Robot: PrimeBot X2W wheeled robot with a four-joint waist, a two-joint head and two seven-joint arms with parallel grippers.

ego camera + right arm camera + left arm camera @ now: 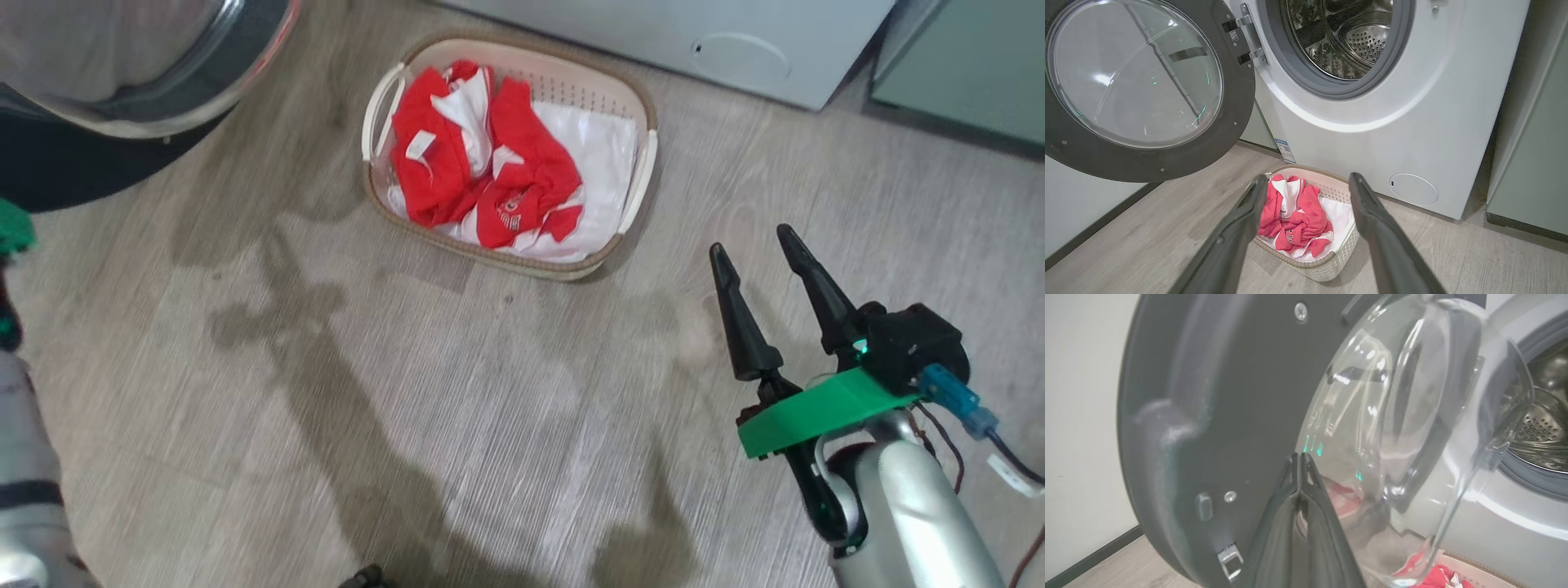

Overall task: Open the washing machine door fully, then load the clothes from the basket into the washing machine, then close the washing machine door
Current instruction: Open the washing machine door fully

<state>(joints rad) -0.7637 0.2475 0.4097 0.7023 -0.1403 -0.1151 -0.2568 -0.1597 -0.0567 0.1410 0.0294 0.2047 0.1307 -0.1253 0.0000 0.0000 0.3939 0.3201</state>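
The washing machine door, a glossy black ring around domed clear glass, stands swung wide of the white washing machine and its perforated steel drum. Crumpled red-and-white clothes lie in the oval cream basket on the wood-grain floor. The right end effector hovers spread wide, empty; the left end effector, fingers pressed together on nothing, points at the door.

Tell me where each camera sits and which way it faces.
Head: looks down at the basket of clothes; open right gripper lower right.
Left wrist: faces the washing machine door up close, past the shut left gripper.
Right wrist: faces the washing machine between its own spread fingers.
Shared: head and right wrist see the basket.
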